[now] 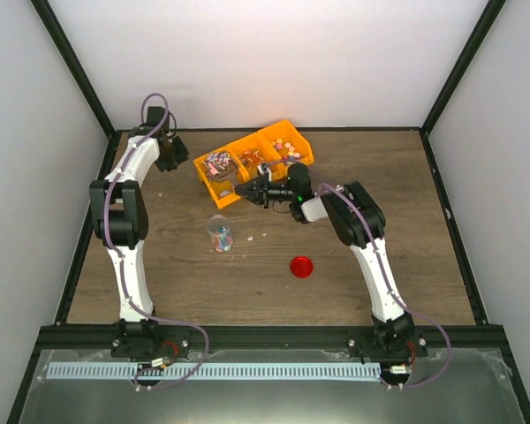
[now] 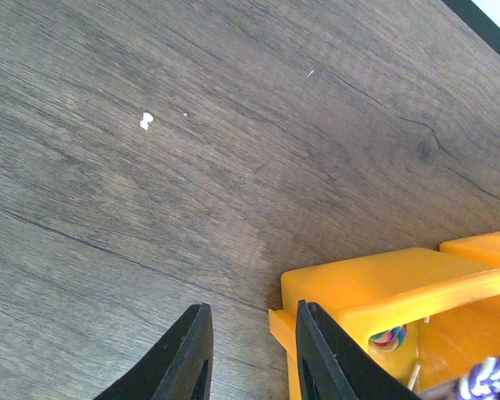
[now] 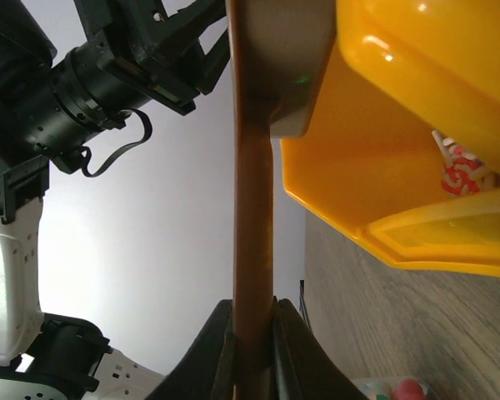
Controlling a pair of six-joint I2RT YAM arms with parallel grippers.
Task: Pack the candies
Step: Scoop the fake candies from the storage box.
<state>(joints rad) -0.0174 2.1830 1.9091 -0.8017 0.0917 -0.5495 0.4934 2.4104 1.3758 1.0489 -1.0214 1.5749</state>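
While the right end effector [image 3: 252, 317] is clamped nearly closed on the handle of a brown scoop over the orange bin [image 3: 417, 125], the left end effector [image 2: 252, 307] stands narrowly parted, gripping nothing, one finger just beside the bin's corner. Candies [image 1: 216, 164] lie in the bin's compartments; a few sit in the clear jar [image 1: 219, 235] on the table [image 1: 380, 194].

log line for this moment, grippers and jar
left gripper: open, empty, beside orange bin corner | right gripper: shut on handle of brown scoop over bin | jar: upright, some candies inside, red lid off
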